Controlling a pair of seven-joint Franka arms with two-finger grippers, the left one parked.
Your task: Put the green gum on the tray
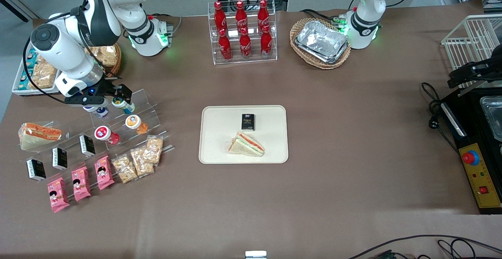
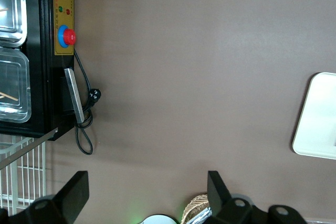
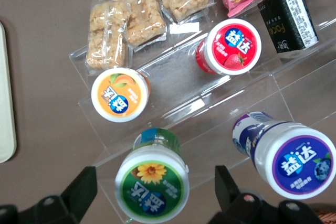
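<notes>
Hand: the hand (image 3: pixel 152 192) hangs just above the green gum (image 3: pixel 152 182), fingers wide, one on each side, not touching it.
Green gum: stands on the top step of the clear rack (image 1: pixel 149 112), beside the blue-lidded bottle (image 3: pixel 291 153), toward the working arm's end of the desk (image 1: pixel 333 192).
Tray: the tray (image 1: pixel 213 141) lies mid-desk, well apart, holding a sandwich (image 1: pixel 246 144) and a black pack (image 1: pixel 248 122).

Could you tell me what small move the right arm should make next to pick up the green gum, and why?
Probably a straight descent, then closing. The pincer is open above the green gum, whose lid sits between the two fingers, so it looks aligned but not yet gripped. The bottle stands on the clear stepped rack, and the tray waits nearby.
</notes>
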